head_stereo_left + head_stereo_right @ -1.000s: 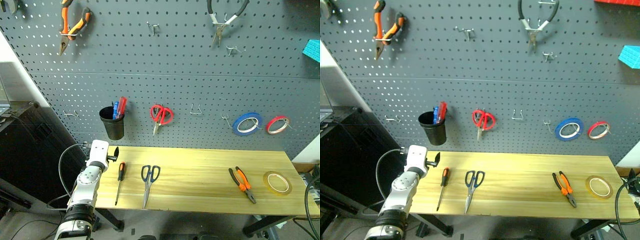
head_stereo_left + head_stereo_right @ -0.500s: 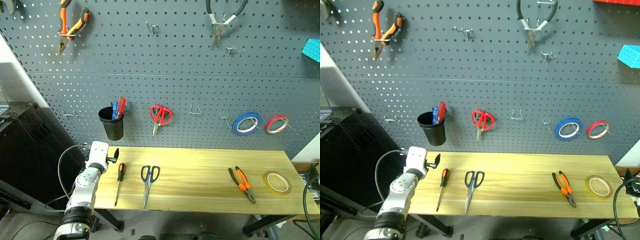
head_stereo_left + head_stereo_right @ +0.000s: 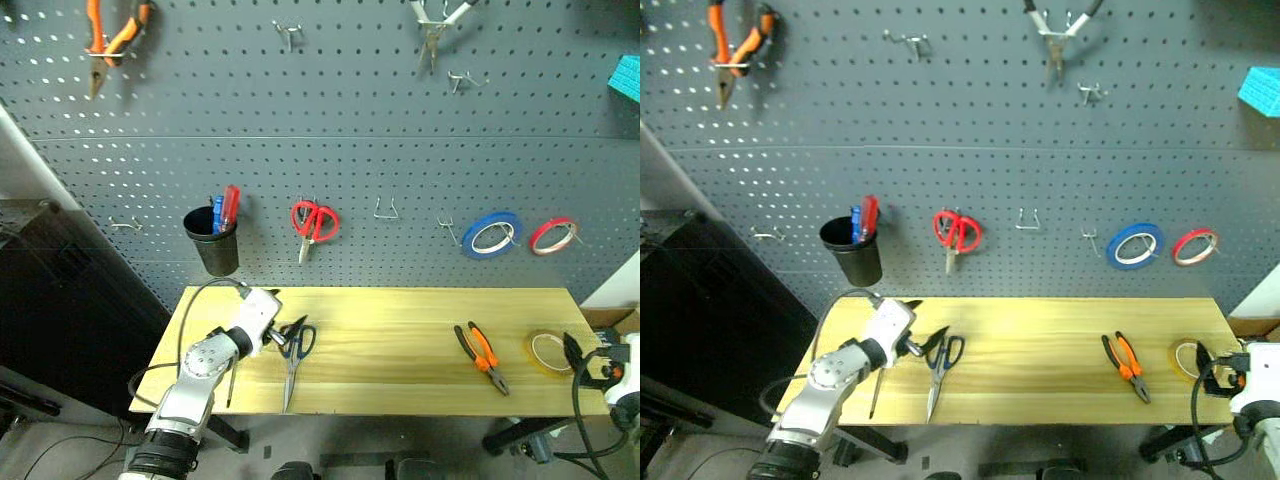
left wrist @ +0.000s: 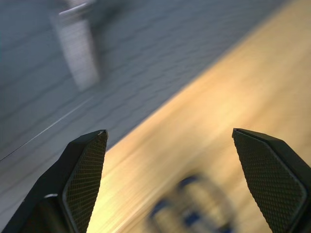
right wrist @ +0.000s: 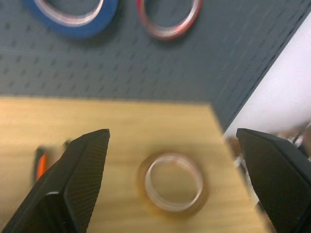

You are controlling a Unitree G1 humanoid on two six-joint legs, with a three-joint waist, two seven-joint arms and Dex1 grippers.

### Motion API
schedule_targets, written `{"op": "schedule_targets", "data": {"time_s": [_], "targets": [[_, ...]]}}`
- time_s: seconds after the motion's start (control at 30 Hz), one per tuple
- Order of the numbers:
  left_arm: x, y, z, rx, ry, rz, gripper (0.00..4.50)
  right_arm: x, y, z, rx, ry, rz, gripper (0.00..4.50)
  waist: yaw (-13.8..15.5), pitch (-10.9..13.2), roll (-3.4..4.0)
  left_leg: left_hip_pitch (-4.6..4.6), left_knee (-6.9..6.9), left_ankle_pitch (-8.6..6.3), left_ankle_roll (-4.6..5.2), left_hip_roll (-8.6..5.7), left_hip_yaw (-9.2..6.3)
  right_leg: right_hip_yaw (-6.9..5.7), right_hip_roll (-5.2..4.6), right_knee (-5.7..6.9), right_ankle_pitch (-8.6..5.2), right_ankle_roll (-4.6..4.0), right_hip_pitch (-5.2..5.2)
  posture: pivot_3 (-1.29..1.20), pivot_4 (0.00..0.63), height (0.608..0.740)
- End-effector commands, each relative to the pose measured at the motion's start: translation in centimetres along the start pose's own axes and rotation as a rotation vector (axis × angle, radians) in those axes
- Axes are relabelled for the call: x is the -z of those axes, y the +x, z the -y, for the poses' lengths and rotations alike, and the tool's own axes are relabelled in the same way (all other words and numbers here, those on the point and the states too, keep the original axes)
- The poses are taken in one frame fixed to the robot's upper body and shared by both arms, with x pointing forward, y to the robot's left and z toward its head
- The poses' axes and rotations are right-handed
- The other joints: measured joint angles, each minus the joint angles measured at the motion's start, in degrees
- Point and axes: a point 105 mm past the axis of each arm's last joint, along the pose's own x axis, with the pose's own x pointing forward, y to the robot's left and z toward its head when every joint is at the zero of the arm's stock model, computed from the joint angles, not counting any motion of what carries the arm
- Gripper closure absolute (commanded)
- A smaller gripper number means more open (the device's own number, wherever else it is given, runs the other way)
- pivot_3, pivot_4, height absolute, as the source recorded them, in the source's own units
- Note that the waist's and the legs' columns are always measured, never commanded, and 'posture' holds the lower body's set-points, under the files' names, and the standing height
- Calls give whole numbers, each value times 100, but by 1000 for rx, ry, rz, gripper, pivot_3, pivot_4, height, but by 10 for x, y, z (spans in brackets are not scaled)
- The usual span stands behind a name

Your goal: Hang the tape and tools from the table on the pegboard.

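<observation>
Since a second ago left gripper [image 3: 283,330] swung wide-open over to the scissors [image 3: 293,352] and right gripper [image 3: 1206,366], also wide, moved toward the tape [image 5: 173,182] on the table [image 3: 400,340], nothing hung yet.

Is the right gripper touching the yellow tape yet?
Apart. In the right wrist view the right gripper stands open, the yellow tape lying flat on the table beyond its fingertips.
</observation>
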Motion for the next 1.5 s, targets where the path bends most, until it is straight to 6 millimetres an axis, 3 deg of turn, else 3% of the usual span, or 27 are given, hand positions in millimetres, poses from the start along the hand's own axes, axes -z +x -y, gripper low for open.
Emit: {"op": "schedule_targets", "data": {"time_s": [0.03, 0.2, 0.37, 0.53, 0.63, 0.9, 1.07, 1.17, 1.5], "targets": [[-30, 8, 14, 133, 64, 58, 141, -9, 6, -18, -66, -24, -57, 0, -71, 99, -8, 0, 0, 0, 1, 5, 3, -1, 1, -2, 0, 0, 0, -170, 180, 740], [-54, 18, 35, 312, 110, 68, 141, -10, 26, -14, -97, -42, -150, 0, -272, 363, -31, -26, 2, -3, 5, 11, 14, 4, 2, -1, 1, -2, -31, -197, 228, 740], [-84, 28, 44, 387, 60, 122, 141, -9, 51, -3, -122, -17, -240, 0, -309, 589, -51, -89, 9, -4, 8, 19, -1, -19, 0, 0, 5, -4, -82, -181, 271, 740], [-104, 28, 61, 412, 121, 163, 141, -3, 78, 5, -182, -8, -314, 0, -319, 783, -63, -122, 9, -15, 28, 23, 12, -12, -4, 2, 5, -4, -122, -135, 308, 740], [-114, 23, 72, 464, 118, 192, 141, 0, 91, 6, -212, -9, -345, 0, -307, 883, -68, -184, 26, -14, 26, 26, 9, -18, -7, 12, 9, -5, -179, -95, 328, 740], [-128, 5, 100, 638, 332, 252, 141, 19, 115, 12, -247, -33, -442, 0, -208, 1081, -75, -191, 27, -14, 25, 25, 5, -24, -31, 7, 12, -5, -181, -11, 348, 740], [-127, -11, 111, 724, 352, 267, 141, 30, 119, 15, -260, -23, -521, 0, -146, 1114, -105, -193, 27, -2, 4, 26, 10, -23, -36, 4, 14, -3, -184, 15, 346, 740], [-124, -15, 112, 737, 357, 256, 101, 37, 116, 12, -295, -31, -564, 642, -84, 1117, -113, -194, 27, -2, 2, 28, 2, -24, -37, 0, 14, -3, -182, 20, 333, 740], [-131, -3, 99, 672, 242, 284, 101, 48, 113, 3, -316, -202, -570, 3924, 19, 1074, -180, -194, 40, 3, -9, 25, -7, -41, -43, -4, 20, 0, -174, -16, 280, 740]]}}
